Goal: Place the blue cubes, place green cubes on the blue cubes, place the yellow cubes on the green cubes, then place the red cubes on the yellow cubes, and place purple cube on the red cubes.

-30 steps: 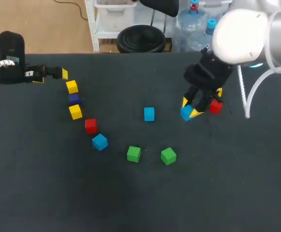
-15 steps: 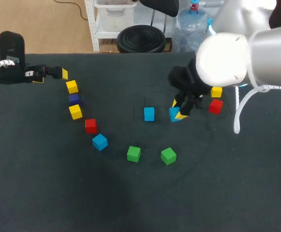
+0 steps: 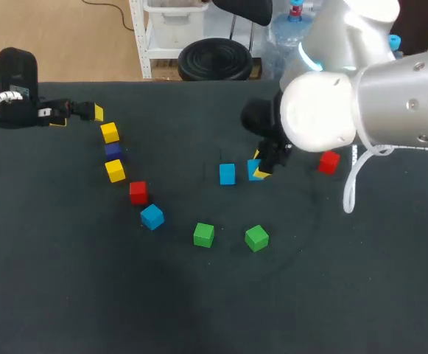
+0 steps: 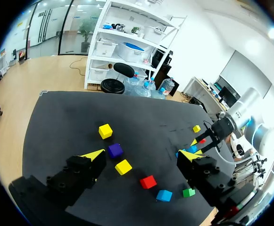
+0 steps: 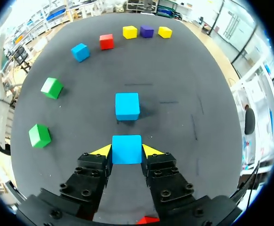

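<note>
My right gripper (image 3: pixel 261 167) is shut on a blue cube (image 3: pixel 255 170), held just above the table; the wrist view shows that blue cube (image 5: pixel 127 149) squeezed between the yellow tips. A second blue cube (image 3: pixel 227 174) rests close to its left, directly ahead of the held one (image 5: pixel 127 106). A third blue cube (image 3: pixel 152 217) lies further left. Two green cubes (image 3: pixel 203 235) (image 3: pixel 256 238) sit nearer the front. My left gripper (image 3: pixel 90 112) stays open at the far left edge, nothing between its fingers (image 4: pixel 95 154).
A curved row at the left holds a yellow cube (image 3: pixel 110 133), the purple cube (image 3: pixel 112 150), another yellow cube (image 3: pixel 114 170) and a red cube (image 3: pixel 138 192). A second red cube (image 3: pixel 329 161) lies right of my right arm.
My right arm has carried the blue cube leftward, away from the red cube on the right, to just beside the middle blue cube. The left arm has kept still.
</note>
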